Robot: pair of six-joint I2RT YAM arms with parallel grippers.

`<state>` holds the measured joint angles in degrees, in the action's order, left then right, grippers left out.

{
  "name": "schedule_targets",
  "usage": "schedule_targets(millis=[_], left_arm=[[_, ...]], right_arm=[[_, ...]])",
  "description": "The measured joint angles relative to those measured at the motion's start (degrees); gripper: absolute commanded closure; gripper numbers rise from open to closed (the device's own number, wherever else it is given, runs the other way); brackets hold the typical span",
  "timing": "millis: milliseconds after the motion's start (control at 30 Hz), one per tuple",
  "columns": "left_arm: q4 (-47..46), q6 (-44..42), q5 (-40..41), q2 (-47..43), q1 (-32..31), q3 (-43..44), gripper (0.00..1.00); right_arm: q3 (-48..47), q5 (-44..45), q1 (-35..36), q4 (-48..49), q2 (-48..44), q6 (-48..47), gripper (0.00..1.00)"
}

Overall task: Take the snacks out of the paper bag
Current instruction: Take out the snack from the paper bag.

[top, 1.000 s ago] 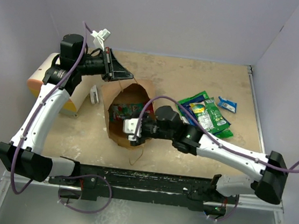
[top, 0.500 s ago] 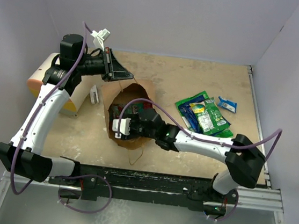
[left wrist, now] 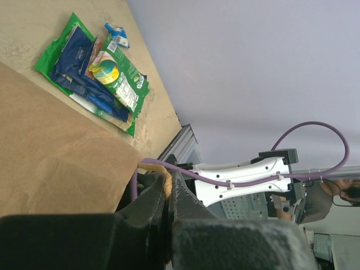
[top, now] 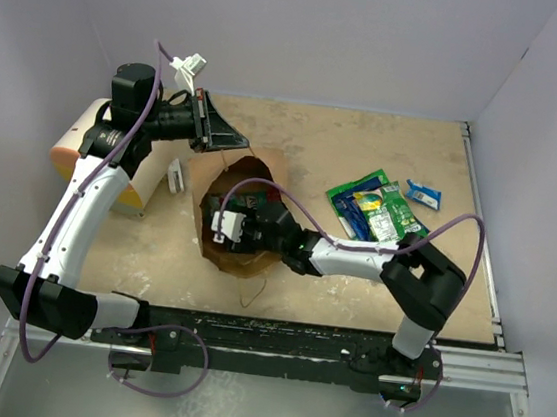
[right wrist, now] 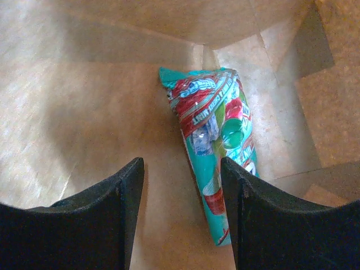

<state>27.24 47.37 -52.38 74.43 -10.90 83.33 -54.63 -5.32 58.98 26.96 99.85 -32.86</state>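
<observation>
Top external sits high behind the near edge, looks down and forward; whole table (top: 416, 154) in frame, far off; left wrist cam sits right at the paper bag (left wrist: 50, 152) wall, rolled sideways, faces across the table toward the packet pile (left wrist: 95, 73) and right arm (left wrist: 242, 174); right wrist cam is inside the bag, looks down at its floor, very near, teal-red-white packet (right wrist: 216, 146) mid-frame; top and left wrist share pile, bag, right arm; top and right wrist share bag interior.
</observation>
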Motion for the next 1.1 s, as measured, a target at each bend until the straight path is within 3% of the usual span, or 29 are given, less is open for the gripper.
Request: schedule_targets(millis=[567,767,833,1033,1100], left_arm=[[-1.16,0.04,-1.05,0.0,0.0,0.0,1.0],[-1.36,0.04,-1.31,0.0,0.0,0.0,1.0],[-1.4,0.07,-1.4,0.02,0.0,0.0,1.0],[-1.42,0.04,-1.42,0.02,0.0,0.0,1.0],[-1.42,0.04,-1.4,0.02,0.0,0.0,1.0]], right_arm=[[-8.02,0.11,-3.17,3.17,10.51,1.31,0.37],[-10.34,-0.17,-3.56,3.54,13.51,0.72,0.41],[-10.86,-0.17,-3.56,3.87,14.14,0.57,0.47],[-14.51,-0.39,-3.56,3.08,16.37,-0.59,0.86],[-15.15,-0.61,-3.56,2.47,16.46,-1.03,0.92]])
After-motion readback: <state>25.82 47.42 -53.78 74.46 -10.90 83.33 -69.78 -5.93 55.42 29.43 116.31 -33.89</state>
